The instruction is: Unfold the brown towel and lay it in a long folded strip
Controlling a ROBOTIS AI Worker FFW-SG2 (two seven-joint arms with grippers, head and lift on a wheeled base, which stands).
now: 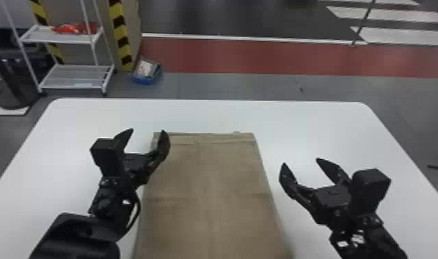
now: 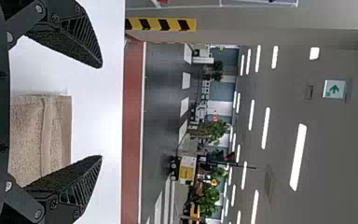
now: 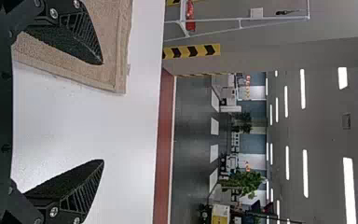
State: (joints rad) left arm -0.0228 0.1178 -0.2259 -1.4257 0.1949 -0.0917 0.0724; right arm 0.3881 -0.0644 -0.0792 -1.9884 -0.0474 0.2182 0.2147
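Both open, as we log them: the left gripper (image 1: 147, 130) and the right gripper (image 1: 300, 161), fingers spread wide. Next, the brown towel (image 1: 208, 193): we have it flat, lengthwise, its near part running back between the two arms. Its far left corner is just beside the left gripper's inner finger; its right side is just left of the right gripper. Contact with either, we can't tell; layer count, same. Beyond and left of the right gripper, a small pale tab (image 1: 236, 132) pokes out from the far hem; too small for us to read. White table (image 1: 332, 120) under all that, reaching past both grippers.

Farther, beyond the left gripper: a blue container (image 1: 146, 81) on the floor, pale patch on top. Left of that, a white rack (image 1: 73, 72), red items (image 1: 70, 28) on its upper shelf, and yellow-black striped tape (image 1: 120, 31) between rack and container. Red floor band (image 1: 263, 57) past both hands. Farther off, high up beyond the left gripper, we mark a sign (image 2: 334, 88) with a green arrow.
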